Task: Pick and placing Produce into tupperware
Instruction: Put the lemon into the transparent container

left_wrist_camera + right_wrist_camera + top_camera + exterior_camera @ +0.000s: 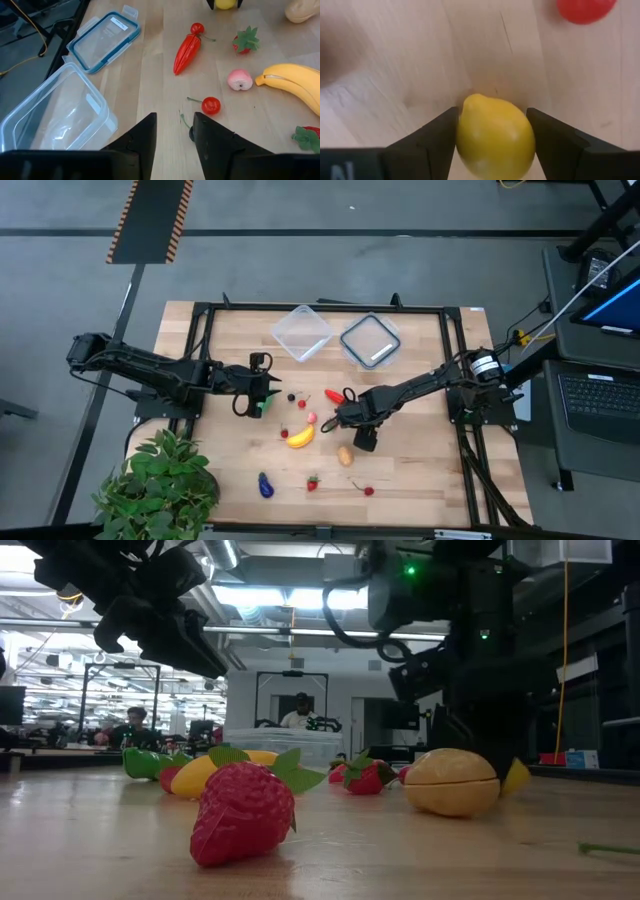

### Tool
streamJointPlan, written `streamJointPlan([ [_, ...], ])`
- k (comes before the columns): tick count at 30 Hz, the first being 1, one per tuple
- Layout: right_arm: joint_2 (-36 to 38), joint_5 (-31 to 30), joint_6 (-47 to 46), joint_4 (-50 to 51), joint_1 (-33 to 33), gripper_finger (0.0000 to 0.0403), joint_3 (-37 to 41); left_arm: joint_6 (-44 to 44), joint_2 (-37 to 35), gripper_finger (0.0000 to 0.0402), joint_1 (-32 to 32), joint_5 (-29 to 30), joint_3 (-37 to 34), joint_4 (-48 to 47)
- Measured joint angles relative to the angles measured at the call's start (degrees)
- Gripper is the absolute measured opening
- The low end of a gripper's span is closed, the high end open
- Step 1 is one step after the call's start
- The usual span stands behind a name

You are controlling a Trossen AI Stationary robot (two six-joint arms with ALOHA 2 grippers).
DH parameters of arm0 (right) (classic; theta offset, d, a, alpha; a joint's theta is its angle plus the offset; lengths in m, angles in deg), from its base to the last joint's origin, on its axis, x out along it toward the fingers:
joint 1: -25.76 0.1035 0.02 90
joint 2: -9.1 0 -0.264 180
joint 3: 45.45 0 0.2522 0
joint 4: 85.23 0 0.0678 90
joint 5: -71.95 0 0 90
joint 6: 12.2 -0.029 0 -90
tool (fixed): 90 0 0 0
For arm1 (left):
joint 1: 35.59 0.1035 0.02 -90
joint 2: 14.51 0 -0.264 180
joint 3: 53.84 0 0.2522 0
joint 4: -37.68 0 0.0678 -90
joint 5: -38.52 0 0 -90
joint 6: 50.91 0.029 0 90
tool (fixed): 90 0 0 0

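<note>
Wooden table (420,460) carries scattered produce; right gripper (492,135), arm stretched low toward the centre, clamps a lemon (495,135). Left gripper (174,132) hovers, fingers parted, near a cherry (210,105) and the tub (55,115)

The lemon (495,132) in the right gripper (492,142) is cut off at the frame's edge.

Right pincer (495,137) clamped; left pincer (174,135) parted

Toy produce (301,437) scattered on wood near empty clear tupperware (300,332)
</note>
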Motion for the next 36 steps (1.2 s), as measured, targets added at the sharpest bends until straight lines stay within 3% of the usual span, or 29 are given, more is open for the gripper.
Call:
streamJointPlan([
  [20,0.0,0.0,8.0,4.0,-0.1,0.0236,0.0,0.0,0.0,0.0132,0.0,0.0,0.0,0.0],
  [36,0.0,0.0,6.7,2.4,-0.2,0.0236,0.0,0.0,0.0,0.0128,0.0,0.0,0.0,0.0],
])
